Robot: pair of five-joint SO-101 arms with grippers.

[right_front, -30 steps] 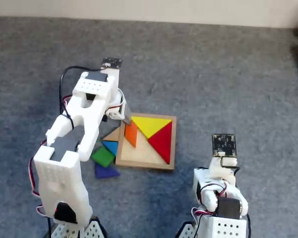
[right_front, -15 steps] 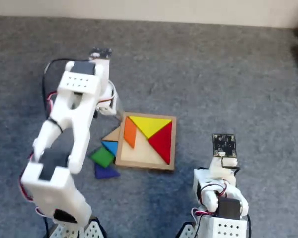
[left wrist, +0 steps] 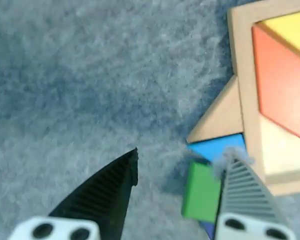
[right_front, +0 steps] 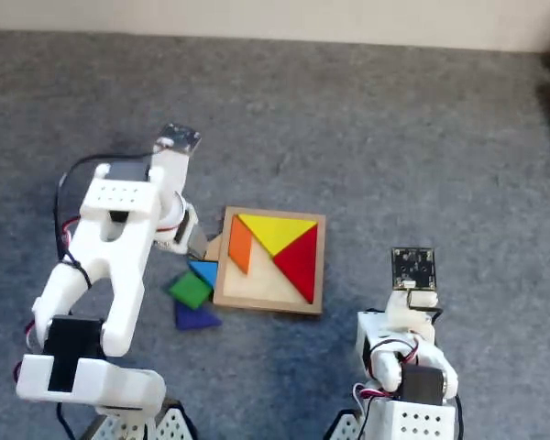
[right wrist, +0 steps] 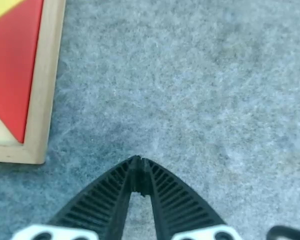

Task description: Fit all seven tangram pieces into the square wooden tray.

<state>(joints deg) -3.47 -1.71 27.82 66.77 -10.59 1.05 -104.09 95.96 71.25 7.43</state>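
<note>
At the left of the high view, the left gripper (left wrist: 184,152) hangs low over the loose pieces. Its fingers are spread wide with nothing between them. Just beside the tray's left rim lie the tan triangle (right_front: 211,247), the blue piece (right_front: 203,272), the green square (right_front: 190,290) and, lowest, the purple triangle (right_front: 197,317), all packed close.

The step in hand looks like picking one of these. The pale finger sits over the blue and green pieces, so a straight drop would likely land on wood. It is better to shift until the fingers straddle a single piece across its flat edges. The tan triangle seems the freest.

In the centre, the square wooden tray (right_front: 266,305) holds the orange piece (right_front: 241,246), the yellow triangle (right_front: 277,231) and the red triangle (right_front: 300,259), leaving its lower left bare.

At the lower right, the right gripper (right wrist: 138,161) is pinched shut on nothing over the carpet, near the tray's corner.
</note>
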